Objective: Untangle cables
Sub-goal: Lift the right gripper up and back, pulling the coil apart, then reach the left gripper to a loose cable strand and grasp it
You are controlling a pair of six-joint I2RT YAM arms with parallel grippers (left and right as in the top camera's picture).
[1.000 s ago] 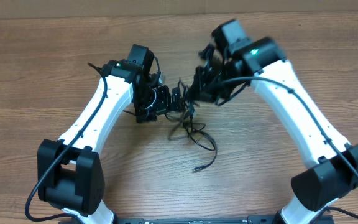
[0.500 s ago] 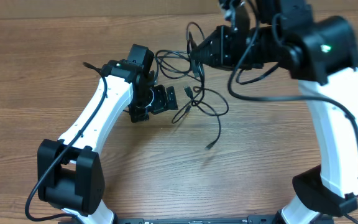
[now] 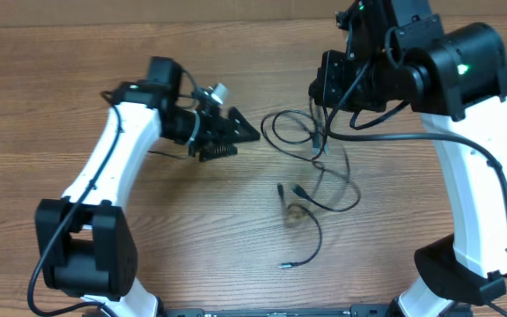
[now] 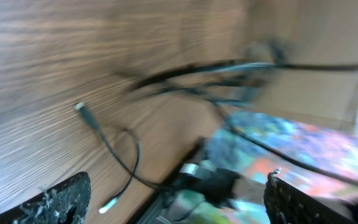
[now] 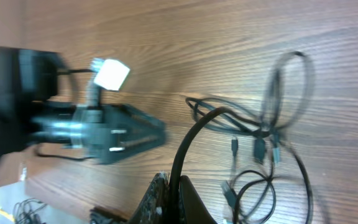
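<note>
The cables are several thin black cords in a loose tangle on the wood table, right of centre. Plug ends lie at the tangle's lower edge. My right gripper is raised above the tangle and shut on one black cord. The right wrist view shows the fingers clamped on that cord, with the rest of the cables below. My left gripper is open and empty, left of the cables and apart from them. In the left wrist view its fingers are wide apart, with a cord on the table beyond.
The wooden table has bare surface in front and at the far left. A silver-tipped cord end lies nearest the front edge. The left wrist view is blurred by motion.
The tangle shifted right, now looser. My left arm rose a little with its gripper open. My right gripper rose, holding one cord.
</note>
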